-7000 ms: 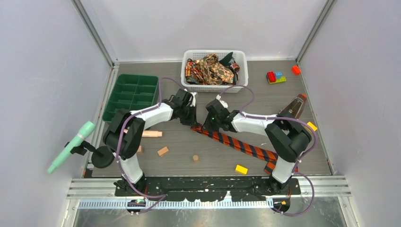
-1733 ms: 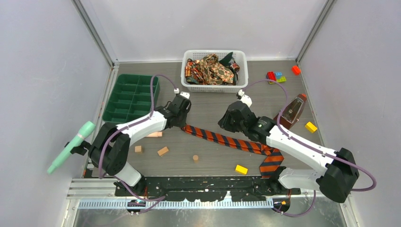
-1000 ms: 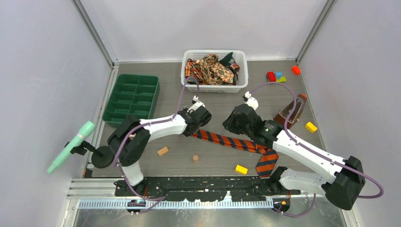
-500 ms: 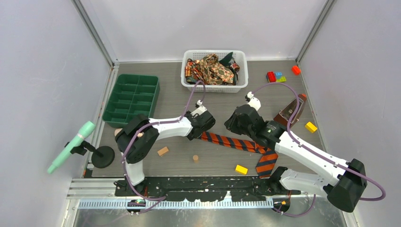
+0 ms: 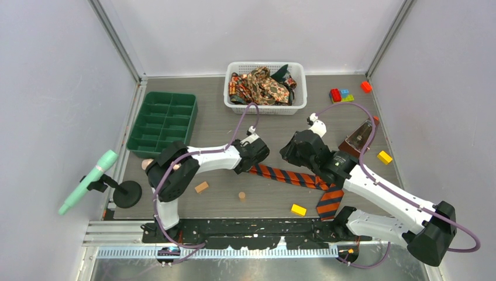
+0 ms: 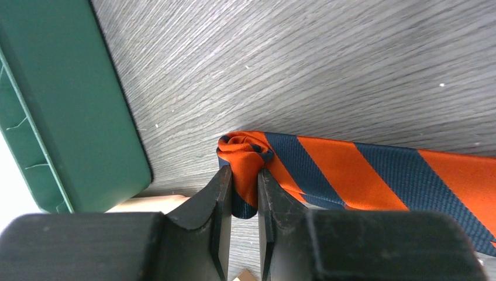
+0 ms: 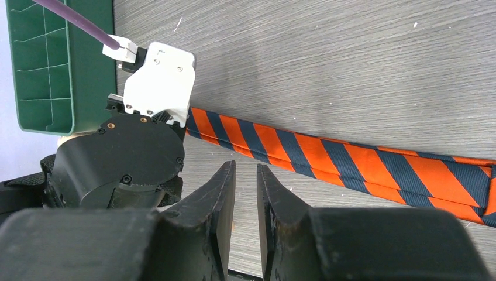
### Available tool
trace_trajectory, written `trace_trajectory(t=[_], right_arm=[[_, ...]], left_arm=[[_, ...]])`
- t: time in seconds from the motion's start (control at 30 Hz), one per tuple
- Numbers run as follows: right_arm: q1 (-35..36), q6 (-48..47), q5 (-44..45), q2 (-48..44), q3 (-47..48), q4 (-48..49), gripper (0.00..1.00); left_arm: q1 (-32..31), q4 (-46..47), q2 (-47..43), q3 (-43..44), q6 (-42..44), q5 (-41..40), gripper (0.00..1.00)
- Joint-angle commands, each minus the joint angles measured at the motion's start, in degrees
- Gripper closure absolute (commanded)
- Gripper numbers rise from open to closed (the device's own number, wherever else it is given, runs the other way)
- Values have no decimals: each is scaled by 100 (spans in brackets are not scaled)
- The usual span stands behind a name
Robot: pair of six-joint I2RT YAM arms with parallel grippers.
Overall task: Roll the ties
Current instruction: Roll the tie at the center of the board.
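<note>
Surface: grey wood-grain table (image 5: 210,123) boxed in by pale walls; you look down on it with both arm bases along the bottom edge.
Striped tie: the striped tie (image 5: 281,174), orange and dark, lies flat across the middle of the top view. It runs from the centre toward the lower right, where its wide end bends down toward the bottom edge.
Rolled end: in the left wrist view you see the narrow end curled into a small tight roll at the centre of the frame.
Left claw: your left gripper (image 6: 244,175) is clamped on that curl, one finger on each side with the fabric squeezed between.
Right claw: your right gripper (image 7: 243,170) sits at the lower middle of the right wrist view, held well above the table. Its fingers stand a narrow slit apart with nothing between them, and the tips do not touch the cloth.
Other ties: paisley ties (image 5: 263,85) and a dark green tie (image 5: 282,73) are heaped in the white basket (image 5: 266,109) at the upper centre.
Green tray: the green tray (image 5: 165,120) lies at the left, well apart from the roll.
Loose bits: wooden blocks (image 5: 202,187) lie to the lower left of the tie, a yellow block (image 5: 299,209) below it and a metronome (image 5: 360,137) to its right.
</note>
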Motion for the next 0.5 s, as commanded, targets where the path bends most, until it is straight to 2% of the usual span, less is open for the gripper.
trace_trajectory(t=[0.0,0.1,0.47], right_arm=[[11,91,188,-86,57,36,74],[8,103,193,-93,49,30,74],[13,137,232,-197,8,-39,73]], left_arm=[[-71,-31,-30,163,-57,583,83],[-75,-42,-17,189,-62,775,77],[-75,60,-82,147,-121,1374,64]])
